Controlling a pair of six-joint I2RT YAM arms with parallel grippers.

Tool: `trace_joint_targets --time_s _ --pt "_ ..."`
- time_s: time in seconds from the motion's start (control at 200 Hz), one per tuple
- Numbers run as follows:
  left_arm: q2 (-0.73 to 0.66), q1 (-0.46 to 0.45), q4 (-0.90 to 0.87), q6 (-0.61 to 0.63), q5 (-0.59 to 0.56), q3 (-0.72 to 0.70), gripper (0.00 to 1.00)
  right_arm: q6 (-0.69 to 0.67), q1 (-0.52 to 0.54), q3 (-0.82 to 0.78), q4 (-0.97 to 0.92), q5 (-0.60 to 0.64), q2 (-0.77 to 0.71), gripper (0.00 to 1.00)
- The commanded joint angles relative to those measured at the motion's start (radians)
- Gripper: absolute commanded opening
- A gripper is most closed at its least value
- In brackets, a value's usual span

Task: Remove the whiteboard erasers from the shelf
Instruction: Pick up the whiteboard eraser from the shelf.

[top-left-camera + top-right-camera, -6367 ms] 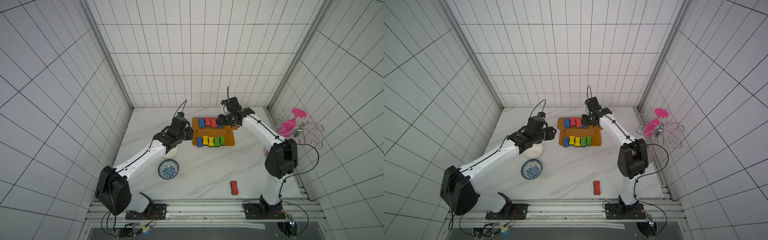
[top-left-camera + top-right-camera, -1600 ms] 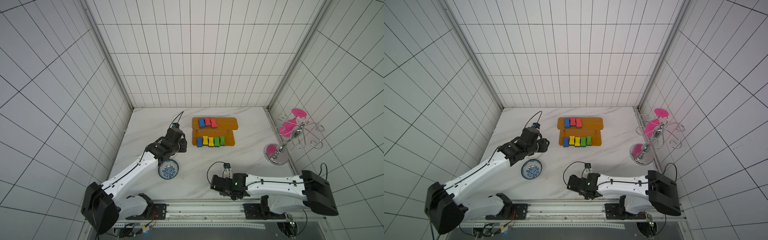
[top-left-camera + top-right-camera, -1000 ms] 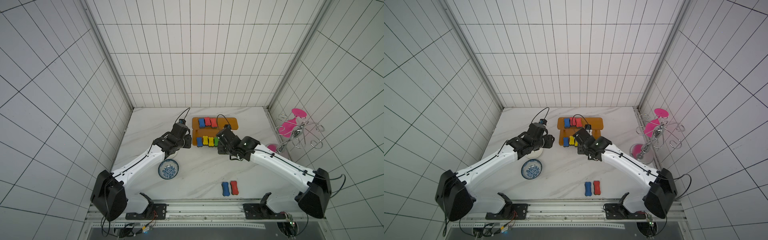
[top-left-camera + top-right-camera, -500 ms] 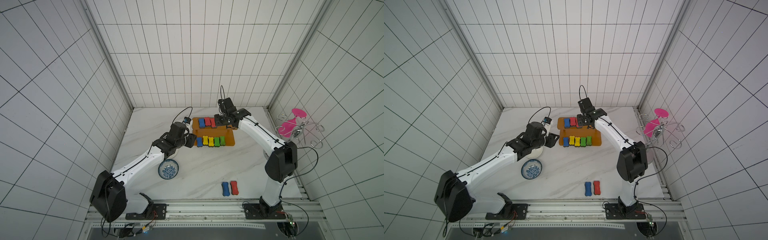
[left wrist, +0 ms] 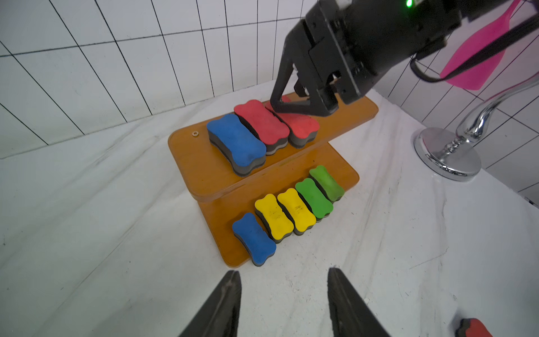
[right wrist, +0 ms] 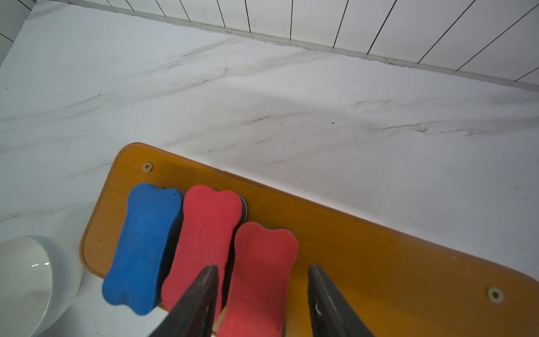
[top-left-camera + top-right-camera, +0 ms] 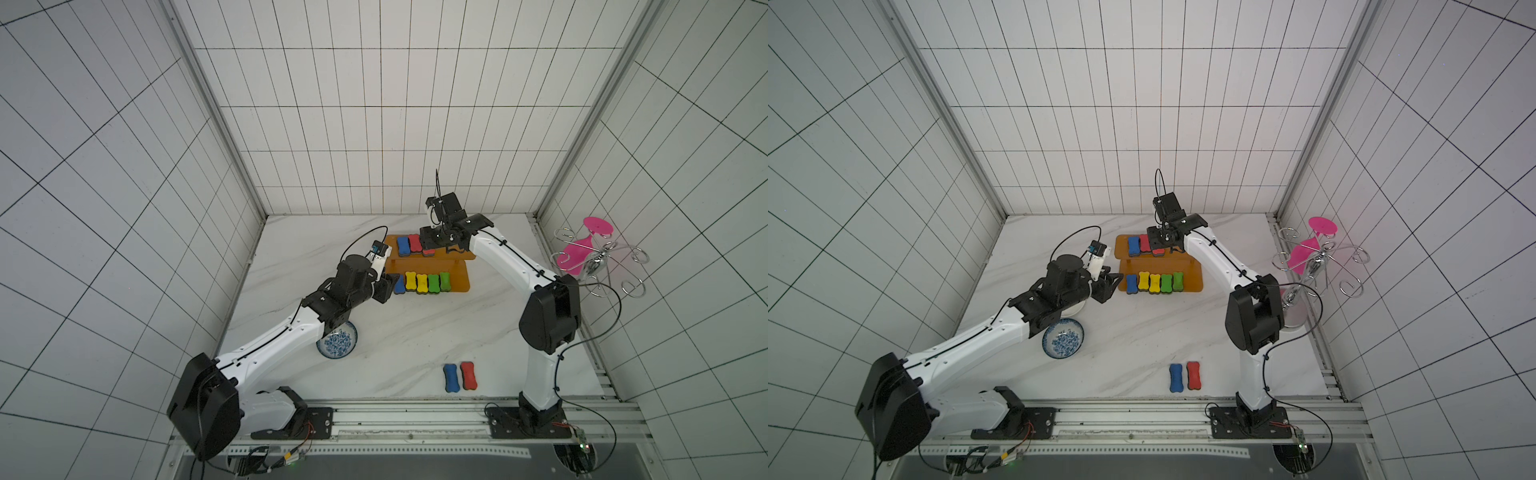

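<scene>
- Pretty clearly a robotics lab test cell, not anybody's home or kitchen.
- White tiled walls (image 7: 374, 124) box in a white marble-look surface (image 7: 415, 332) on three sides.
- A white-and-black left arm (image 7: 282, 332) and right arm (image 7: 511, 266) sit on a slotted aluminium rail (image 7: 415, 419) along the front edge, with loose cables showing.
- The stuff looks staged: bone-shaped foam whiteboard erasers (image 7: 410, 281) lined up in neat rows on an orange-brown wooden two-tier shelf (image 7: 459, 283), plus a chrome wire rack with a pink stemmed glass.

Shelf (image 5: 186, 157), top board: blue eraser (image 5: 236, 143), two red erasers (image 5: 261, 121) (image 5: 303, 125), side by side. Right gripper (image 5: 302, 106) straddles the outer red, jaws apart. Lower board, one row: lower blue (image 5: 253, 237), yellows (image 5: 274, 217) (image 5: 296, 210), greens (image 5: 313, 197) (image 5: 326, 182). Left gripper (image 5: 283, 272) spread over bare table (image 5: 87, 233), just short of lower blue
</scene>
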Motion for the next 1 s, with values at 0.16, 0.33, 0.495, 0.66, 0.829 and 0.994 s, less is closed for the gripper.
trace_joint_targets --time_s 0.16,0.33,0.495,0.66,0.829,0.994 --pt "0.032 0.002 0.129 -0.04 -0.045 0.03 0.53 0.0 -0.012 0.008 0.015 -0.002 0.023 0.51" --pt "0.052 0.001 0.113 -0.06 -0.042 0.044 0.53 -0.004 -0.015 -0.001 0.015 0.001 0.024 0.5" --pt "0.051 0.001 0.11 -0.06 -0.055 0.044 0.53 -0.005 -0.016 -0.006 0.016 -0.003 0.031 0.49" --pt "0.041 0.001 0.099 -0.061 -0.072 0.039 0.53 -0.004 -0.015 -0.015 0.019 -0.006 0.037 0.49" --pt "0.028 0.002 0.097 -0.069 -0.097 0.031 0.53 -0.002 -0.014 -0.027 0.019 0.007 0.037 0.49" --pt "0.026 0.001 0.097 -0.072 -0.09 0.029 0.53 -0.002 -0.014 -0.038 0.018 0.012 0.027 0.48"
